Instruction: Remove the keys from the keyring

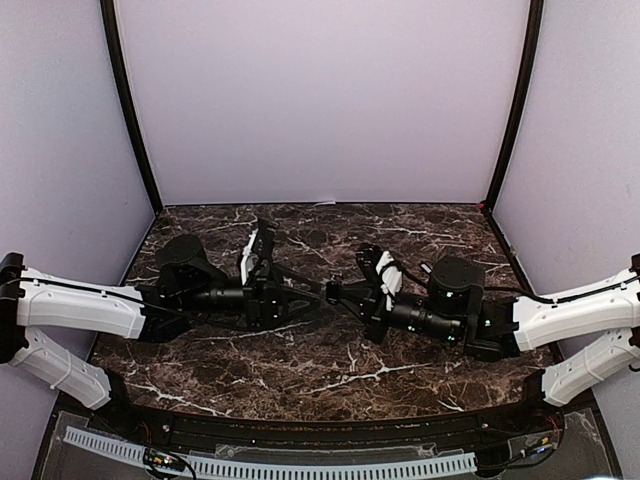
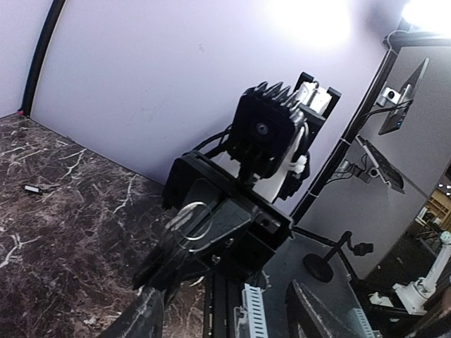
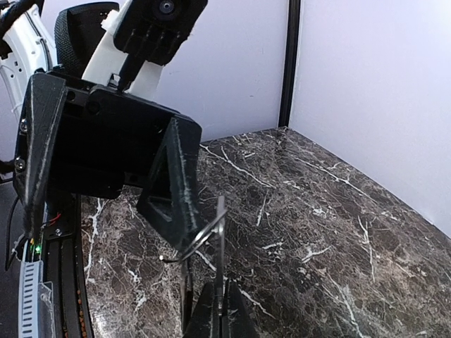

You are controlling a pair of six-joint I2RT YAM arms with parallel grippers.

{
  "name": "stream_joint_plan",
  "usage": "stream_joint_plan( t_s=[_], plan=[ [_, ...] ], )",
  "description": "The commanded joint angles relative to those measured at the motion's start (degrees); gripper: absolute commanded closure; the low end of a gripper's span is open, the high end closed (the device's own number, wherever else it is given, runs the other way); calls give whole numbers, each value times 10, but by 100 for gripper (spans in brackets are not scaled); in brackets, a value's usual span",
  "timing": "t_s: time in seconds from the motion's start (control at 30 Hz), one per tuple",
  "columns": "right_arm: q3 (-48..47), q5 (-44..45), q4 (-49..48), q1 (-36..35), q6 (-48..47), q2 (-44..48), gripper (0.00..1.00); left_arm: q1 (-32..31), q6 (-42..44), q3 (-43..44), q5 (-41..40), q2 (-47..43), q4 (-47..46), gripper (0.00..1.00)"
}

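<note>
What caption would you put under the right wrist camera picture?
Right hand pinches a key on a thin wire keyring above the marble table, facing the open left hand.

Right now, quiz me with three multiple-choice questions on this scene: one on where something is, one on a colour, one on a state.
1. Where is the ring?
A) lying loose
B) on a key held by the right gripper
C) out of view

2. What colour is the table?
A) dark marble with white veins
B) plain white
C) green

3. The left gripper is:
A) shut on the ring
B) shut on nothing
C) open

Answers:
1 B: the right wrist view shows the ring on a key pinched in the shut fingers, above the table.
2 A: every view shows the dark, veined surface.
3 C: the left wrist view shows its fingers standing wide apart.
</note>
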State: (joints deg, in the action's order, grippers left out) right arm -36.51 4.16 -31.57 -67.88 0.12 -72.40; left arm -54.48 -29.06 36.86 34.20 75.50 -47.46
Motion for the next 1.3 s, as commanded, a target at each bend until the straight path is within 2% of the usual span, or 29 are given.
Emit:
stream_joint_plan(
  t_s=[0.0,0.13,0.33,0.53,0.73,0.87,1.1,1.27],
  plan=[
    [-18,16,12,-1,-2,7,100,2,44,22,-89,-29,95,36],
    [-34,49,44,-2,-4,-2,100,-3,92,73,-184,-49,216,36],
    [-102,124,143,-1,13,-47,100,-35,144,123,-283,-24,300,36],
    [-143,153,207,-2,29,-71,100,-44,157,120,-319,-14,286,35],
    [-157,155,223,-1,32,-83,100,-55,175,135,-376,9,281,35],
    [-159,154,222,-1,32,-85,100,-58,182,138,-410,16,281,39],
    [-164,152,223,-2,31,-93,100,-59,185,144,-409,24,261,47],
    [-164,158,227,-1,34,-96,100,-62,187,150,-411,29,261,47]
  ],
)
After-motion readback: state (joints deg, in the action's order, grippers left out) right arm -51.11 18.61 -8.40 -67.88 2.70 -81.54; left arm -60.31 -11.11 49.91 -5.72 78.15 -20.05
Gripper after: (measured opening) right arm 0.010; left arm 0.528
